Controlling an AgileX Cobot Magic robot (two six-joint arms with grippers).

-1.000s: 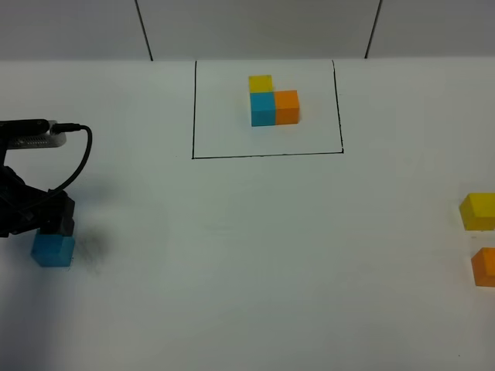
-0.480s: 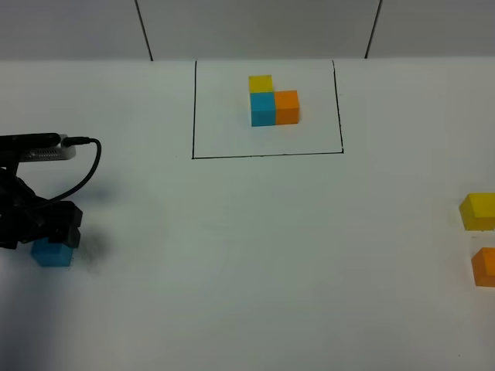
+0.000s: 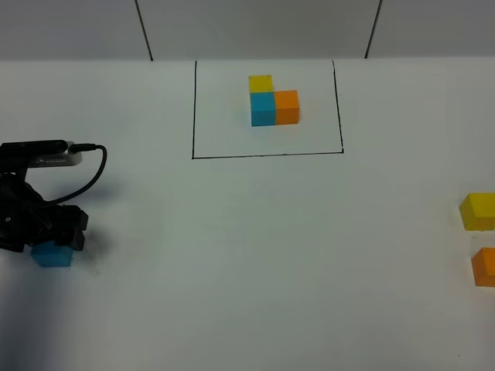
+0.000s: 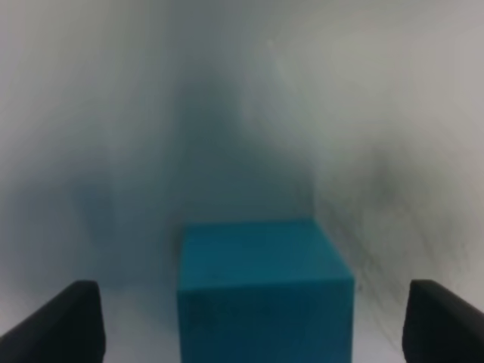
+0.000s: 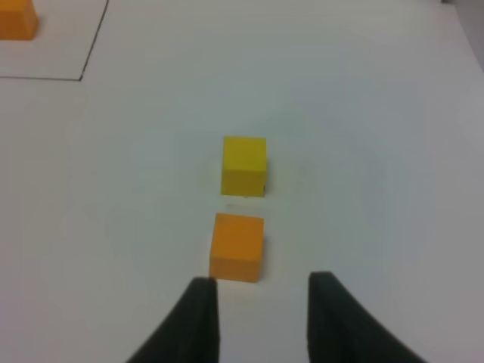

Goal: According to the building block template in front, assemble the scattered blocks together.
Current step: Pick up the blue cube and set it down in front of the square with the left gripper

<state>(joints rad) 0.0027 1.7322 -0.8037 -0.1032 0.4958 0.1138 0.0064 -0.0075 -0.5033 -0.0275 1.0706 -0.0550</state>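
Note:
The building block template (image 3: 272, 100) is a yellow, cyan and orange L-cluster inside a black drawn rectangle (image 3: 267, 155) at the back. The loose cyan cube (image 3: 52, 256) lies at the far left, partly covered by my left gripper (image 3: 56, 236). In the left wrist view the cyan cube (image 4: 261, 291) sits between the open fingers, with a gap on each side of my left gripper (image 4: 265, 325). The loose yellow cube (image 3: 478, 210) and orange cube (image 3: 484, 267) lie at the right edge. In the right wrist view my right gripper (image 5: 261, 318) is open just short of the orange cube (image 5: 237, 246), with the yellow cube (image 5: 243, 165) beyond it.
The white table (image 3: 255, 255) stretches between the cubes. A black cable (image 3: 89, 174) loops from the left arm. A corner of the template's outline (image 5: 83, 72) and its orange cube (image 5: 15, 19) show in the right wrist view.
My left gripper has come down around the cyan cube and shifted slightly right, covering more of it. The cubes have not moved.

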